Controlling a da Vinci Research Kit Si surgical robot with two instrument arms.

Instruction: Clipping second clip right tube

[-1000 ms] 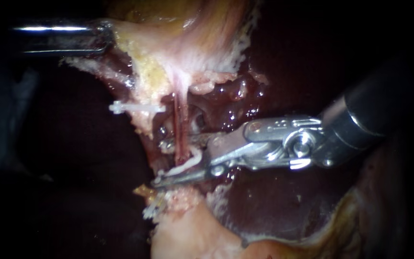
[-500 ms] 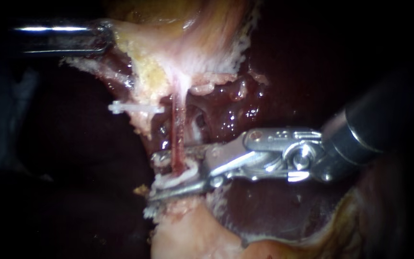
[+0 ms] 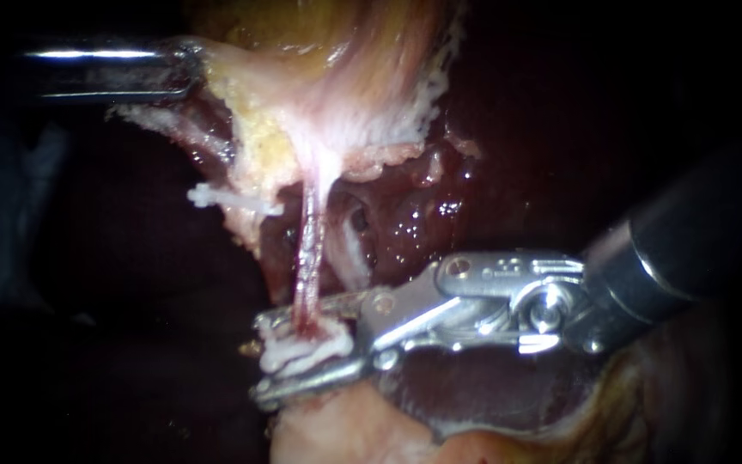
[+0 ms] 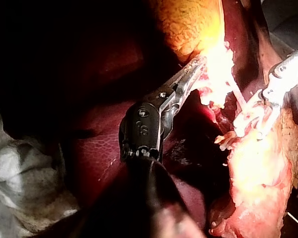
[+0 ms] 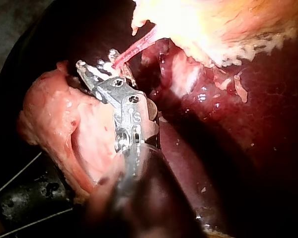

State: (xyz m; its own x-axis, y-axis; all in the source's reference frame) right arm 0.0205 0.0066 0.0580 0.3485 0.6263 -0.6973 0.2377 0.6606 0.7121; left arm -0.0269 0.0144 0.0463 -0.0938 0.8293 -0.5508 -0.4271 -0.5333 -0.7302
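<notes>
A thin red tube (image 3: 308, 249) runs down from the pale gallbladder (image 3: 345, 77) into my right instrument (image 3: 302, 352). Its jaws hold a white clip (image 3: 311, 351) around the tube's lower end and touch it from both sides. The right wrist view shows the same jaws (image 5: 97, 67) with the tube (image 5: 136, 49) entering them. Another white clip (image 3: 232, 199) sits higher up, on tissue to the left of the tube. My left instrument (image 3: 191, 70) is shut on the gallbladder's edge, and its jaws (image 4: 196, 69) show this in the left wrist view.
Dark red liver (image 3: 474, 395) lies behind and under the right instrument's jaws. A pale fatty lump of tissue (image 3: 337, 430) sits just below them. Wet raw tissue (image 3: 405, 215) lies to the right of the tube. White gauze (image 4: 20, 173) lies beside the left instrument's shaft.
My right instrument has moved down and slightly left along the tube with the clip in its jaws. The tube now looks longer and more stretched. The left instrument has held still.
</notes>
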